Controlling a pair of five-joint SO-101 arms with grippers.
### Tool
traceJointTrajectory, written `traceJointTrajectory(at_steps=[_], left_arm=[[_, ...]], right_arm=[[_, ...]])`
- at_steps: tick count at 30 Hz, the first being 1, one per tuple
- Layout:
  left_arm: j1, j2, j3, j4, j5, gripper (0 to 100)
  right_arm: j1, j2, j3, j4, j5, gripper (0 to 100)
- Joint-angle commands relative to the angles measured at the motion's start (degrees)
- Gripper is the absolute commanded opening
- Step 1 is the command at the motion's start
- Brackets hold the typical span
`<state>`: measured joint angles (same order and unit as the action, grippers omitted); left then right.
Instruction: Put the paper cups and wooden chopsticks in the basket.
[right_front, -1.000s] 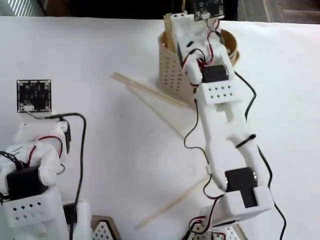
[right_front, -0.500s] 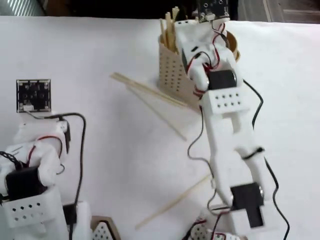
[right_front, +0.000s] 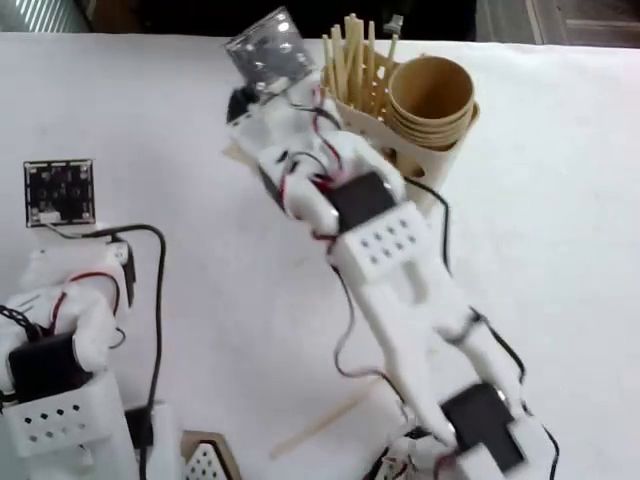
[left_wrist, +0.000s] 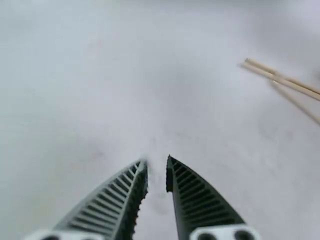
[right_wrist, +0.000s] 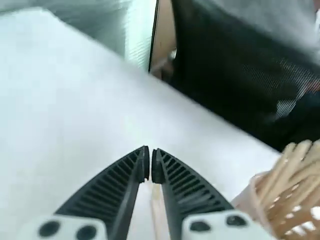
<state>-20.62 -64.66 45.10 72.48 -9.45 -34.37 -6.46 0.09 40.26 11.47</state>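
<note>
Chopsticks (right_front: 355, 60) stand bundled in the basket (right_front: 428, 168) at the far side of the surface (right_front: 560, 250). The stacked paper cups (right_front: 432, 95) are nested beside them in the same basket, so I judge most of the job done. A loose chopstick (right_front: 320, 428) lies near the arm bases, and a loose pair (left_wrist: 282, 80) rests flat ahead of the left pincer (left_wrist: 156, 170).

The right pincer (right_wrist: 150, 165) hangs just beside the basket on its left, jaws all but closed. A pale strip shows between them, and I cannot tell whether it is gripped or lying underneath. The left pincer hovers over bare cloth with a narrow gap and holds nothing.

I read this as the step of fetching the remaining sticks. Next I would want the jaws spread, then lowered flat across a stick, since thin wood on a smooth top will slide.

The surface is plain white. Beyond its far edge are a dark mesh chair (right_wrist: 240, 75) and a pale panel (right_wrist: 130, 35).
</note>
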Motion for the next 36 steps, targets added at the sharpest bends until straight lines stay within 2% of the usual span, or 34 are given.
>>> traceJointTrajectory(at_steps=[1, 7, 11, 14, 23, 32, 36], left_arm=[[-1.5, -0.8, -0.3, -2.0, 0.5, 8], [-3.3, -0.8, -0.3, -2.3, 2.6, 8], [-3.6, -0.8, -0.3, -2.3, 2.7, 8], [-3.6, -0.8, -0.3, -2.3, 2.7, 8], [-3.6, -0.8, -0.3, -2.1, 2.7, 8], [-3.6, -0.8, -0.3, -1.9, 2.7, 8], [-3.6, -0.8, -0.3, -1.9, 2.7, 8]], right_arm=[[-0.4, 9.1, -1.8, -3.1, 0.5, 2.0], [2.1, 29.1, -10.4, -13.3, 0.5, 2.0], [2.6, 37.1, -18.9, -9.5, 0.5, 1.9], [1.6, 37.8, -21.9, -3.8, 0.4, 1.9], [4.5, 38.1, -21.9, -2.9, -2.4, 1.9], [6.9, 32.0, -22.0, 16.0, -2.2, 1.9], [10.3, 31.3, -22.0, 17.0, -2.1, 1.9]])
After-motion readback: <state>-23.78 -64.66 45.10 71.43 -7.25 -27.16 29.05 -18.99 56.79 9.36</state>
